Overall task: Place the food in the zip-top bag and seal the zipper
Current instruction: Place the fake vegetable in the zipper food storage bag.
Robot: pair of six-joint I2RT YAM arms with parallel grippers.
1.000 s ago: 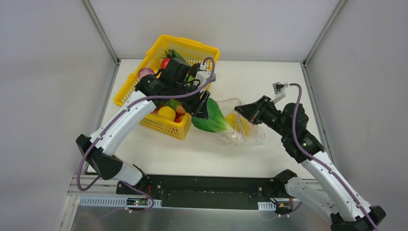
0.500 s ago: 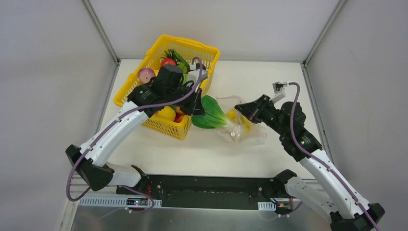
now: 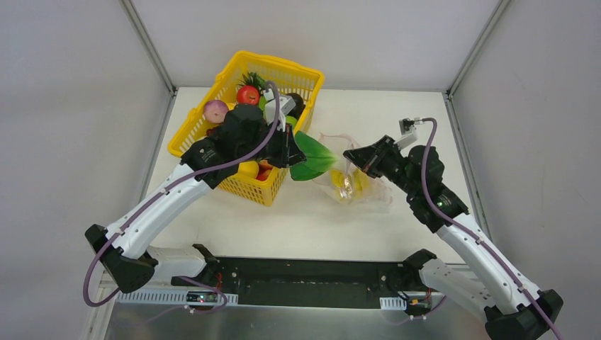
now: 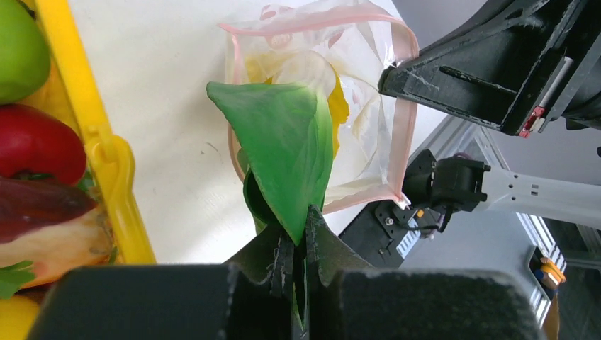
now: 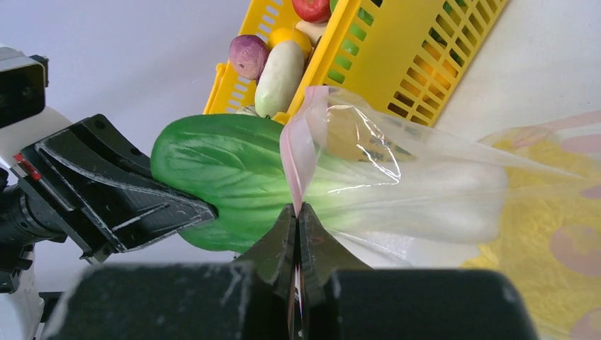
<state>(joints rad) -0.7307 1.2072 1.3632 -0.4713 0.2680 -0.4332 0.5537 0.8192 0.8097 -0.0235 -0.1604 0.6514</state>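
Both jaws are clamped: left gripper [image 4: 298, 244] pinches the bok choy [image 4: 287, 149] leaf, right gripper [image 5: 295, 223] holds the zipper [image 5: 292, 159] of the zip-top bag [image 5: 425, 163]. Loading step, I judge; next, push the stalk deeper.

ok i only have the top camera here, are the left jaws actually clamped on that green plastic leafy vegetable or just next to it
observer: clamped. the left wrist view shows the left jaws shut on the leaf tip of the green plastic leafy vegetable
operator: and is the bag mouth open
observer: yes, the thin pink zipper strip of the clear crinkly plastic zip-top bag stands in an open loop, with the vegetable pointing into it
operator: what holds it open
observer: the right wrist view shows the right jaws shut on that strip
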